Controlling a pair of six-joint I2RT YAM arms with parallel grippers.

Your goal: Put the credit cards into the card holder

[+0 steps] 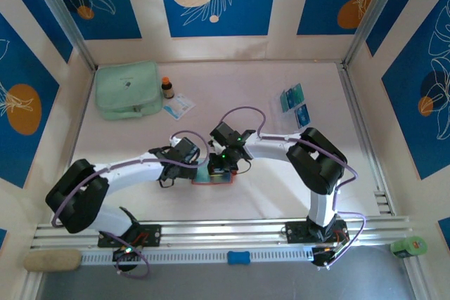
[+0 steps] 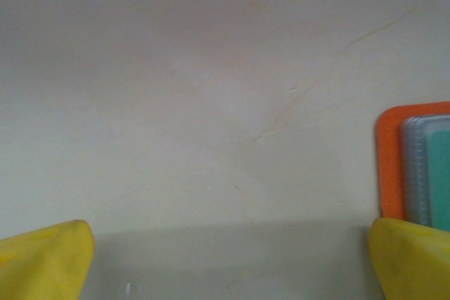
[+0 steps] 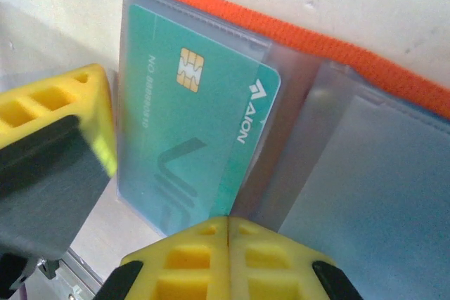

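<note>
left gripper [image 2: 228, 251]: wide, empty | right gripper [image 3: 228, 233]: nearly shut, likely pinching card holder | teal card [image 3: 197, 124]: inside card holder [image 3: 302, 36], just ahead of right gripper

One credit card [image 3: 186, 128] lies in the card holder [image 3: 337, 50]; two more cards [image 1: 292, 96] lie behind, rightward

From above, the card holder [image 1: 211, 180] lay mostly hidden beneath the right gripper [image 1: 220, 169] — just an orange edge and some of the teal card showed. The left wrist view cut it off at the right edge. In the right wrist view, pressed-together fingertips covered the lower end of the teal card [image 3: 190, 131] — the loose cards [image 1: 295, 105] were too small to read.
</note>
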